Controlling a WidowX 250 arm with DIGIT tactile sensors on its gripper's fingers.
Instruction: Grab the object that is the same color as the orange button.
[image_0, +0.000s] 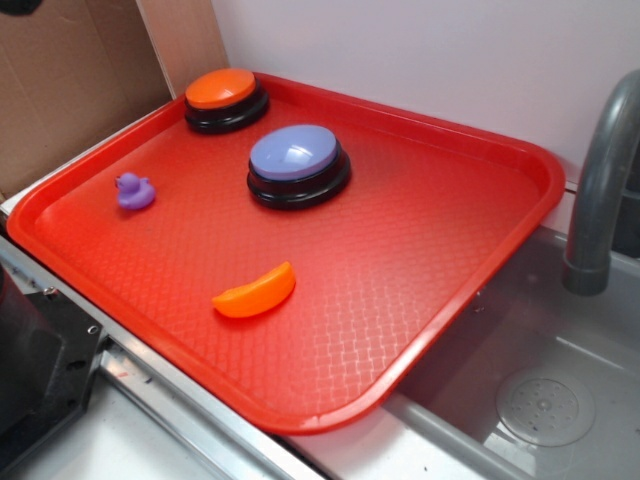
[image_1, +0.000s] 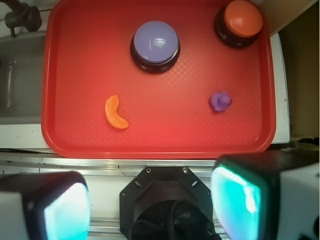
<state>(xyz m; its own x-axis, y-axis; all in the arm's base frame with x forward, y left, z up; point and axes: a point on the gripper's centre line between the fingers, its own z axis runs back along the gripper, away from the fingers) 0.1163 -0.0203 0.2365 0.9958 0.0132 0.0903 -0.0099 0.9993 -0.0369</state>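
The gripper (image_1: 150, 205) hangs above the red tray's (image_1: 150, 145) near rim, jaws wide open and empty; the orange crescent (image_1: 116, 113) lies inside that rim.

WidowX gripper, seen from the wrist

The gripper (image_1: 150, 205) has two white fingers (image_1: 280, 200) with black-edged, glowing teal pads (image_1: 235, 200), and a black octagonal mount (image_1: 167, 200) carrying small silver screws.

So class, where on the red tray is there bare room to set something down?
Bare: the sink-side half right of the purple button and orange wedge, and the strip between duck and wedge. Crowded: the far corner near the orange button.
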